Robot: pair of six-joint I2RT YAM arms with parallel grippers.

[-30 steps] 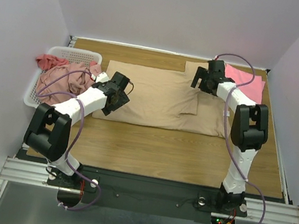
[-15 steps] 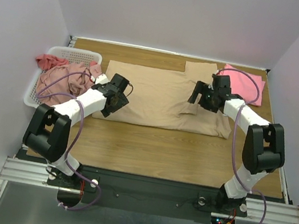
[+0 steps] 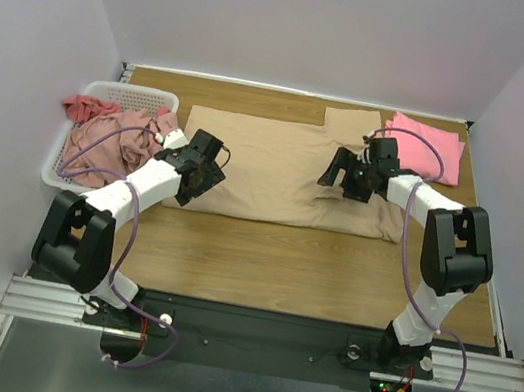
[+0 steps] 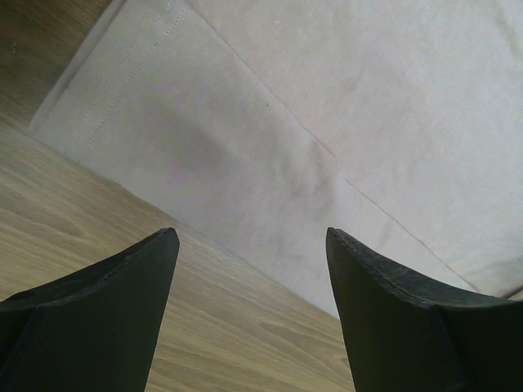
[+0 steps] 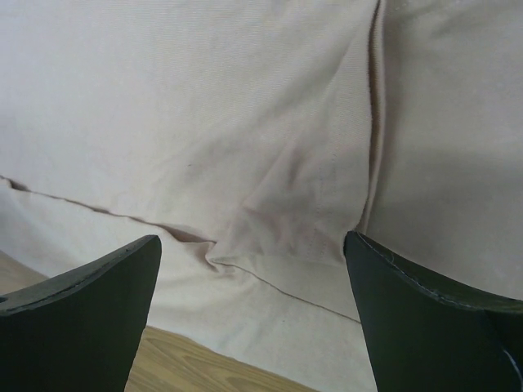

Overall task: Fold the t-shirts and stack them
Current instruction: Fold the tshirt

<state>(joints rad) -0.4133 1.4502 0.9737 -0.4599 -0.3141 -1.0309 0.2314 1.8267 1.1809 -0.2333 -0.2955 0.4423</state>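
Right claw (image 3: 342,177) has moved nearer the front over the tan shirt (image 3: 267,167) mid-frame, gaping and empty over its sleeve, left claw (image 3: 203,173) equally wide and empty at the lower-left corner, so a fold looks next.

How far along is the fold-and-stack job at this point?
Done: one bright pink t-shirt lies folded at the far right corner. In hand: the tan t-shirt is spread on the table, with the left gripper and right gripper open over it, neither holding cloth. Left: folding it, plus the dusty-pink shirt and salmon-red shirt heaped in the basket.
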